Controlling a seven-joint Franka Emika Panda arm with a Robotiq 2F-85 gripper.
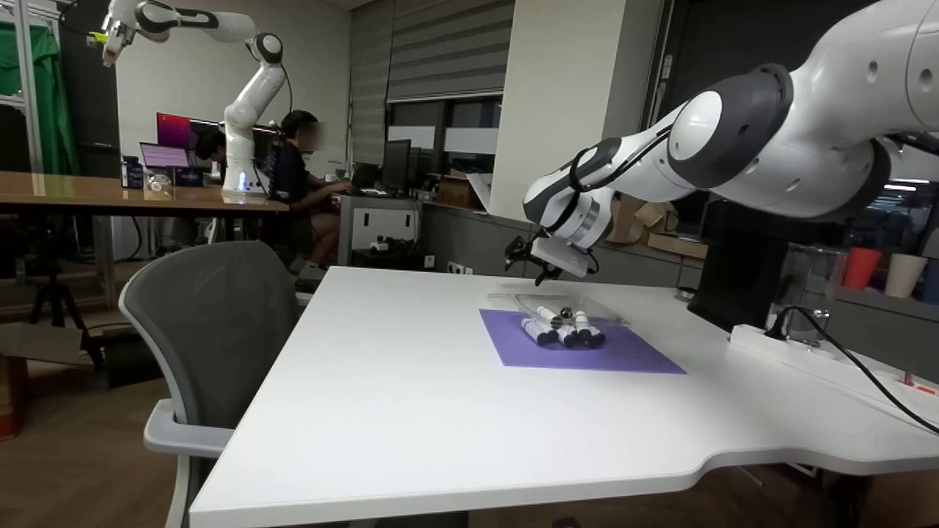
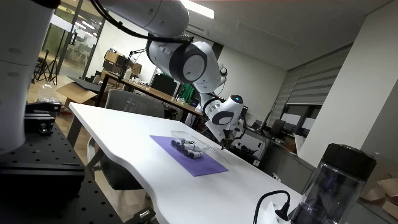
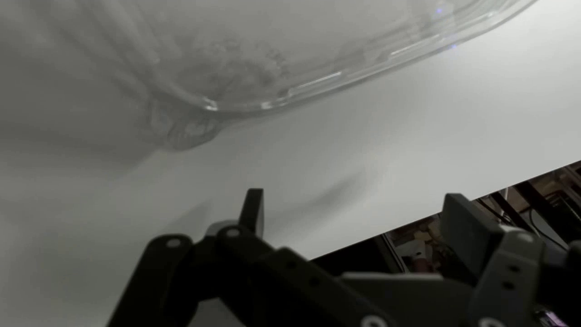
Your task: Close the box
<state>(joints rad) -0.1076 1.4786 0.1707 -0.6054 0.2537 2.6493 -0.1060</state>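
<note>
The small low box [image 1: 568,312] of clear plastic sits on the purple mat [image 1: 623,359]; it also shows in an exterior view [image 2: 181,134]. Several white cylinders with dark ends [image 1: 565,334] lie in or against it; which is hard to tell. Its see-through lid [image 2: 203,143] appears open, leaning toward my gripper's side; its exact angle is unclear. In the wrist view a clear rounded edge of the lid [image 3: 317,81], with a small corner tab, crosses the top. My gripper [image 3: 354,193] is open and empty, past that edge and apart from it. In an exterior view the gripper [image 1: 524,273] hangs above the table's far edge.
The white table [image 1: 411,418] ends just beyond my gripper, with the drop showing in the wrist view. A white power strip [image 1: 777,348] with a black cable and a clear jar with a black lid [image 2: 329,189] stand along one side. A grey chair [image 1: 213,345] stands opposite.
</note>
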